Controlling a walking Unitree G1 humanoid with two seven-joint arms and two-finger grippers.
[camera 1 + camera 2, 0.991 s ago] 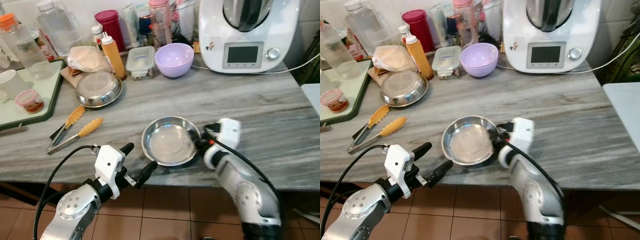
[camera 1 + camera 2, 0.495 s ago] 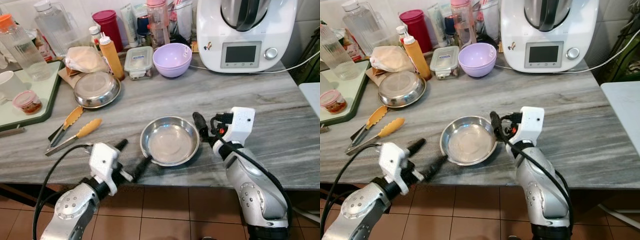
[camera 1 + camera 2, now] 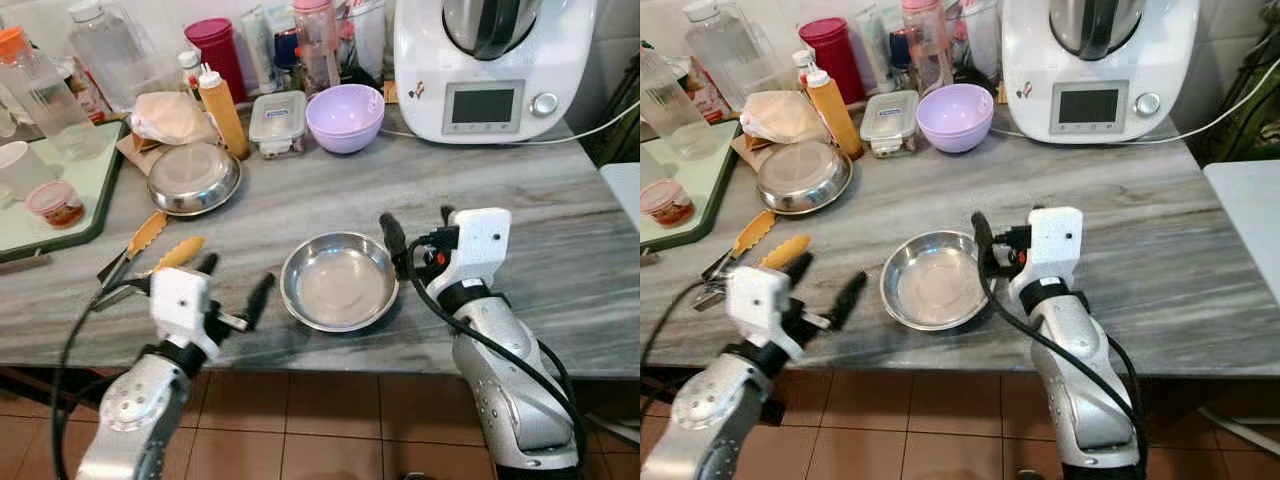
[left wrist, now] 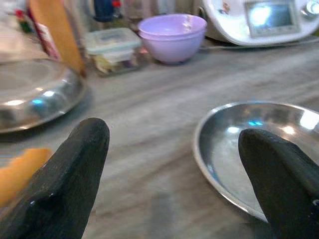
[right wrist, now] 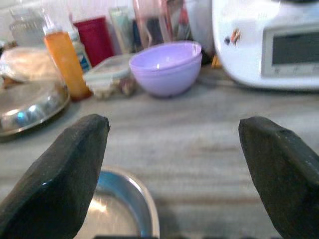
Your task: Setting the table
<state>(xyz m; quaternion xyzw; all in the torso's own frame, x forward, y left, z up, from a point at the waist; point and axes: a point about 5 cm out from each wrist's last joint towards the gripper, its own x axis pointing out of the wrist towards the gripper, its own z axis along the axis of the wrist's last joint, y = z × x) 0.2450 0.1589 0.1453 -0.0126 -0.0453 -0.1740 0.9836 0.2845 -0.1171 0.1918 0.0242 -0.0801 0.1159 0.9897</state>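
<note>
While both arms flank it:
Shallow round steel dish (image 3: 340, 282): near grey marble counter's (image 3: 520, 190) front edge.
Left gripper (image 3: 232, 283): fingers spread, empty, beside dish.
Right gripper (image 3: 418, 228): fingers apart, empty, at dish's rim.

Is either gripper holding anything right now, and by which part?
Nothing is held. The left gripper and right gripper are open, flanking the round steel plate.

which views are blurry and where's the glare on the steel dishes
Left wrist view: the near black fingers and the orange tongs handle are soft, and bright glints sit on the steel plate. Right wrist view: mild blur throughout, the purple bowl fairly clear. Left eye view: sharp, soft sheen on the second steel plate.
</note>
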